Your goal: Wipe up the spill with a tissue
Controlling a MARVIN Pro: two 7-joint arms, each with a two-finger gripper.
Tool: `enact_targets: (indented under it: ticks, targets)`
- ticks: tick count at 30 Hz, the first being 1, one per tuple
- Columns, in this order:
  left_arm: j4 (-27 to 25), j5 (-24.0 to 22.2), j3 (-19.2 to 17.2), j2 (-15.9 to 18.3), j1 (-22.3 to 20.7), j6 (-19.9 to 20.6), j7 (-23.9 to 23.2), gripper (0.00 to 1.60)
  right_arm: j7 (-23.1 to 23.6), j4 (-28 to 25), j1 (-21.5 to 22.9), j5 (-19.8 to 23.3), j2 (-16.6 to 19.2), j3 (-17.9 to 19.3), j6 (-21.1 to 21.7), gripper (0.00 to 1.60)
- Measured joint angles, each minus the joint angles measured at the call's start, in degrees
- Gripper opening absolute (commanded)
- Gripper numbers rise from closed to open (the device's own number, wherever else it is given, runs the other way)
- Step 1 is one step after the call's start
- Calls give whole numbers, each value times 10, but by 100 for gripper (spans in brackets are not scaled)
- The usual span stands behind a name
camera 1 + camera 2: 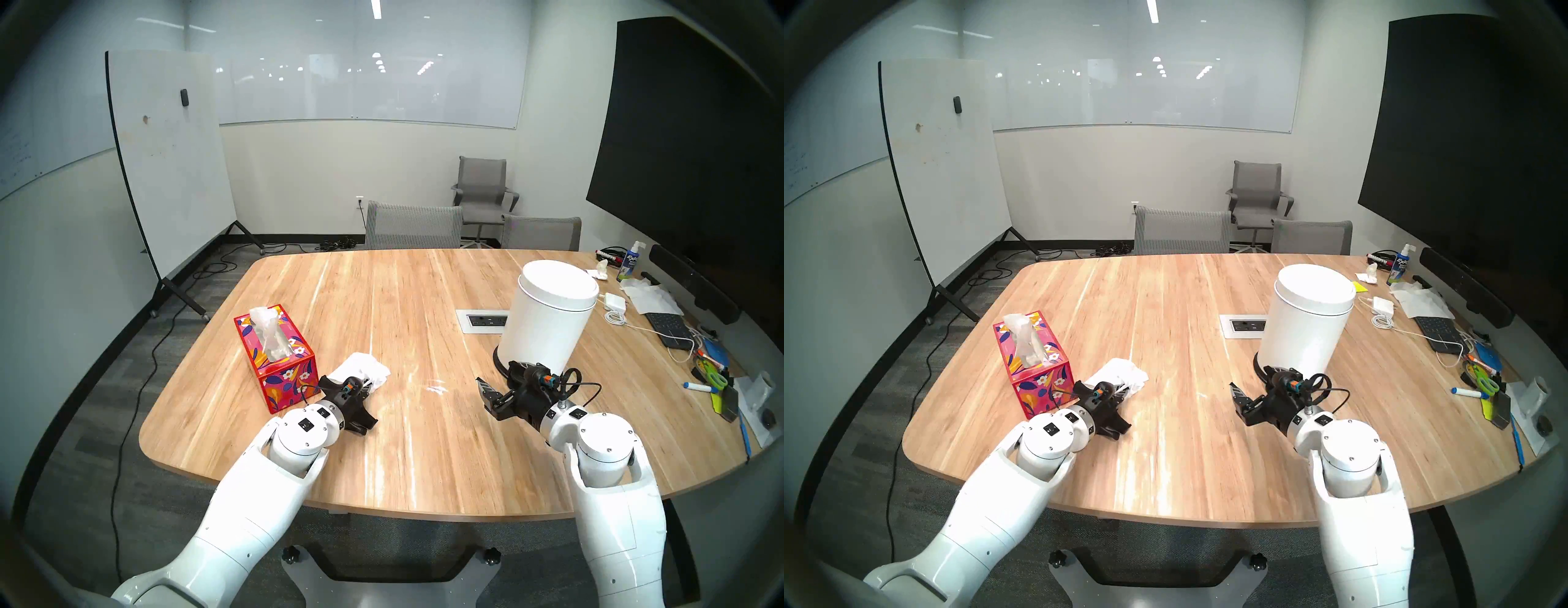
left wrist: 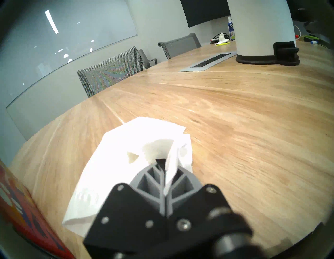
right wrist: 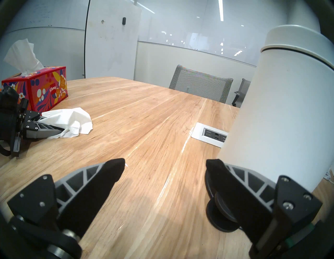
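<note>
The white crumpled tissue [image 1: 360, 369] lies on the wooden table [image 1: 403, 297], just right of the red floral tissue box [image 1: 275, 356]. My left gripper [image 1: 368, 383] is shut on the tissue's near edge, low over the table; the left wrist view shows a fold of tissue [image 2: 137, 144] pinched between the closed fingers. A small glossy patch of spill [image 1: 436, 387] lies on the wood to the right of the tissue, between my two grippers. My right gripper [image 1: 498, 378] is open and empty, held above the table beside the bin's black base.
A tall white cylindrical bin [image 1: 547, 314] with a black foot pedal stands right of centre, next to my right gripper. A power outlet panel [image 1: 485, 320] sits beside it. Cables, markers, a keyboard and a spray bottle [image 1: 630, 265] clutter the right edge. Chairs stand at the far side.
</note>
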Motion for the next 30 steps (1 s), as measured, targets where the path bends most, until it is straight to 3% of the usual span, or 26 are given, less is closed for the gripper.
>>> enact_targets:
  ticks: [16, 30]
  targets:
    - [-31, 13, 24, 6, 38, -17, 13, 0, 0, 0, 0, 0, 0, 0, 0, 160]
    - [37, 5, -5, 8, -14, -37, 14, 0, 0, 0, 0, 0, 0, 0, 0, 160]
